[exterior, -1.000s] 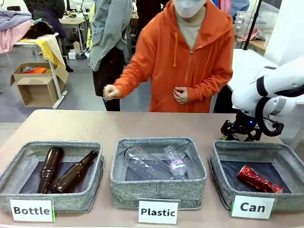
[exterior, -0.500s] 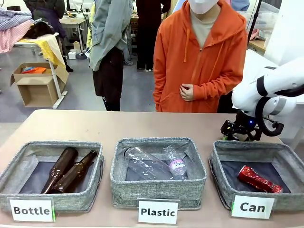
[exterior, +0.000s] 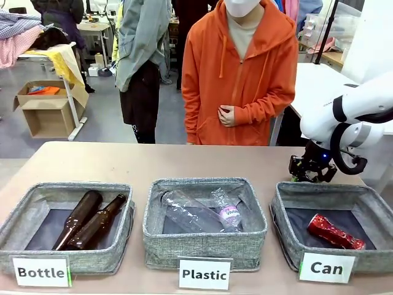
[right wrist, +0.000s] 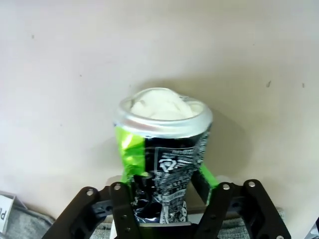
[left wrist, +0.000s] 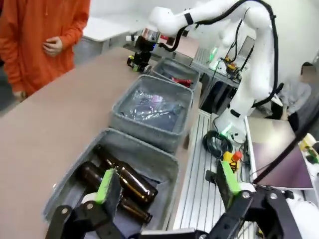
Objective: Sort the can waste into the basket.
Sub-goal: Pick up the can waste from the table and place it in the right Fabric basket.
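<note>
Right pincer (right wrist: 164, 199): clamped on a crushed black can with green patches and a silver end (right wrist: 162, 149), held above the bare beige table (exterior: 153, 163), just behind the far rim of the bin signed "Can".
Left pincer (left wrist: 167, 186): gaped wide with nothing between its green pads, above the near edge of the table over the "Bottle" bin.
Square grey woven-fabric bin signed "Can" (exterior: 288, 203): stood at the table's near right corner.
Crushed red can (exterior: 334, 232): lay on the dark bottom of that bin.

A crushed red can (exterior: 334, 232) lies in the grey "Can" basket (exterior: 281, 216); a crumpled black can (right wrist: 163, 154) stands upright between gripper fingers.
</note>
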Controlling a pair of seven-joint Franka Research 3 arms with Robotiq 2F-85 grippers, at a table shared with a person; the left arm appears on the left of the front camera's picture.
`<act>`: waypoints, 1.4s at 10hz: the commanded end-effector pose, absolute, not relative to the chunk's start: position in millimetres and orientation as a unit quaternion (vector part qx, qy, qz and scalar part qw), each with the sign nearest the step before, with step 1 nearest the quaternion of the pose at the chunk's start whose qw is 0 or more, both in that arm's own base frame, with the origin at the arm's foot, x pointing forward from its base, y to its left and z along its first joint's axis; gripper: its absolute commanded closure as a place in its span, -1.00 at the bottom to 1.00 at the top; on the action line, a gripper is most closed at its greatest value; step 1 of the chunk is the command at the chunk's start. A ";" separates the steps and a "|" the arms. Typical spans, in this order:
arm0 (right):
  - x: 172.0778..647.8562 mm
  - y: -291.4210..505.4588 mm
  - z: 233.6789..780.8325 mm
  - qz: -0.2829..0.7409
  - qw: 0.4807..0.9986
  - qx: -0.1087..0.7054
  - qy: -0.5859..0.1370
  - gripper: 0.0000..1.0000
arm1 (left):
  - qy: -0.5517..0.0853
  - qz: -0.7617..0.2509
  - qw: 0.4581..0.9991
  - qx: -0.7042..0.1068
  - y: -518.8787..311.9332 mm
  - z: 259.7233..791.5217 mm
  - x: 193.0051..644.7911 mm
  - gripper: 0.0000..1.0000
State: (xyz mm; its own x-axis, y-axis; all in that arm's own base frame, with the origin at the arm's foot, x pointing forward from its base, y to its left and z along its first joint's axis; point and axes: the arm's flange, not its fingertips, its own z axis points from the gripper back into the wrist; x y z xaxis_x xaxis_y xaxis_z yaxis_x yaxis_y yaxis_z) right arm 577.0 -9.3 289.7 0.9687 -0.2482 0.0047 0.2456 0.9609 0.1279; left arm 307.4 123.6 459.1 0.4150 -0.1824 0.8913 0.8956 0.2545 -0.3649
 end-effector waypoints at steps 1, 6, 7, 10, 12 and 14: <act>578.2 -9.7 288.1 -0.121 0.990 0.075 -0.011 0.70 | -0.410 -0.340 0.657 -0.533 130.0 463.9 308.4 -1.00; 572.3 -7.1 295.7 -0.116 0.990 0.077 -0.016 1.00 | -0.410 -0.340 0.657 -0.533 130.0 463.9 308.4 -1.00; 567.9 -6.7 310.4 -0.108 0.991 0.081 -0.027 1.00 | -0.410 -0.340 0.657 -0.533 130.0 463.9 308.4 -1.00; 522.6 3.9 407.5 -0.033 0.994 0.096 -0.026 1.00 | -0.410 -0.340 0.657 -0.533 130.0 463.9 308.4 -1.00; 462.7 25.6 466.6 0.123 0.987 0.098 0.024 1.00 | -0.410 -0.340 0.657 -0.533 130.0 463.9 308.4 -1.00; 412.8 38.5 479.0 0.294 0.947 0.091 0.090 1.00 | -0.410 -0.340 0.657 -0.533 130.0 463.9 308.4 -1.00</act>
State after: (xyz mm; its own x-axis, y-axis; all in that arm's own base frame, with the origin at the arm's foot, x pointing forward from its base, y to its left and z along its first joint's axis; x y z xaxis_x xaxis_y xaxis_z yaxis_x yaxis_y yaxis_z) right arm 423.1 46.6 488.5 0.9163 0.3944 -0.0699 -0.3690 0.8990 0.2358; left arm 307.8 130.0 459.5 0.4252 -0.0248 0.9048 0.8880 0.2048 -0.4117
